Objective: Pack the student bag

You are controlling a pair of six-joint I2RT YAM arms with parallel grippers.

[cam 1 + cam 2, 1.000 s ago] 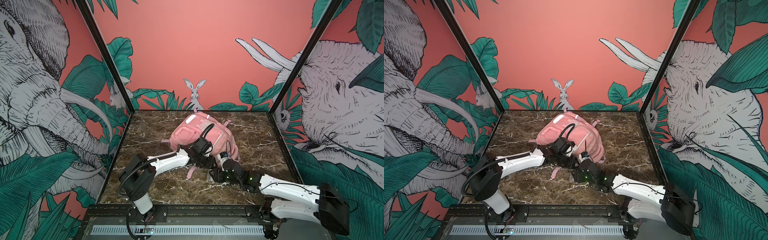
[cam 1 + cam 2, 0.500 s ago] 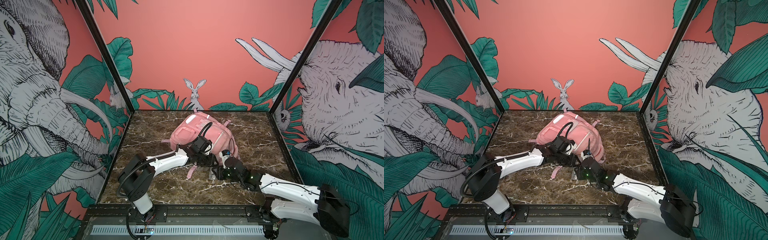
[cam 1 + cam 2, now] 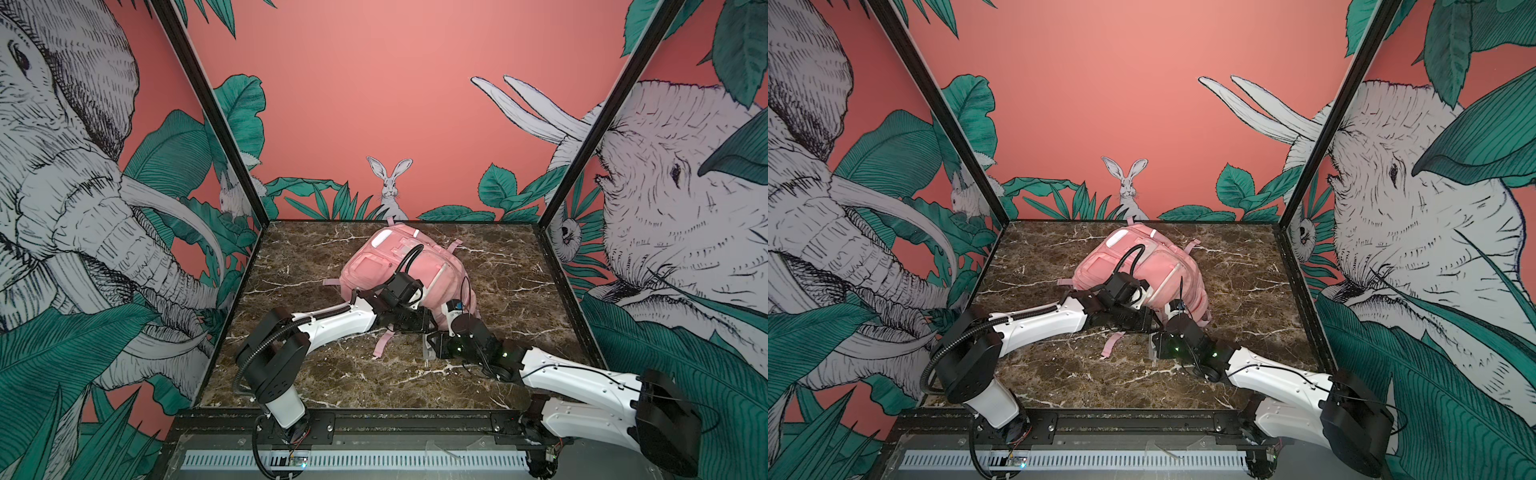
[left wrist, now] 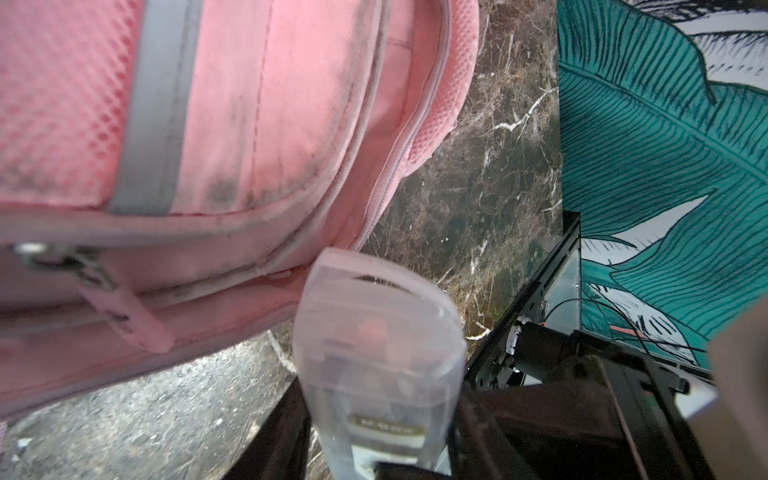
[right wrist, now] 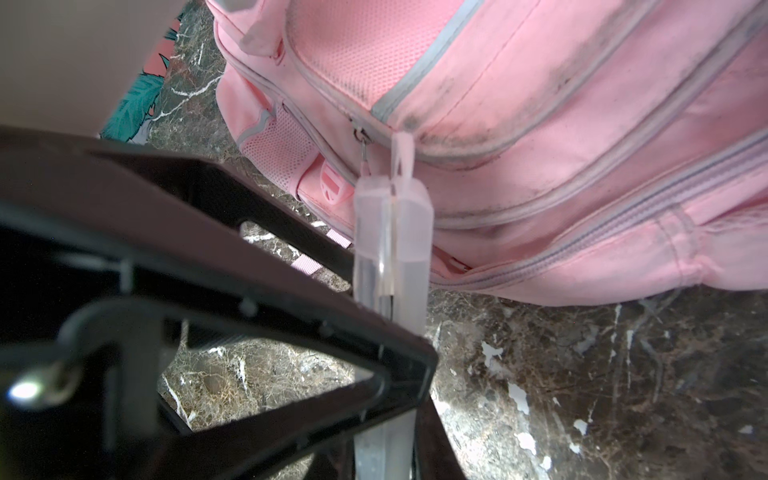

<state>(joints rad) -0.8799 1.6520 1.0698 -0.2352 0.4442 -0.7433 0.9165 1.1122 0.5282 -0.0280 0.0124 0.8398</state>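
From the left, we see the left arm [image 3: 332, 328] reach low across the marble table [image 3: 316, 374]. Its wrist and black cable [image 3: 409, 259] lie over the near half of the student bag [image 3: 370, 266]. The left gripper [image 3: 419, 326] sits at the bag's near edge; we cannot tell how its jaws stand. The bag rests mid-table toward the back wall, front pockets up. Its long axis runs diagonally from far left to near right, and the end with the bright silver patch [image 3: 384, 239] points at the back wall. A loose pink strap [image 3: 382, 345] trails onto the marble in front. Just right of it, the right gripper [image 5: 392, 183] has its black fingers [image 5: 409, 232] closed on a clear plastic case in front of the bag. A black frame [image 5: 249, 257] blocks much of that wrist view.
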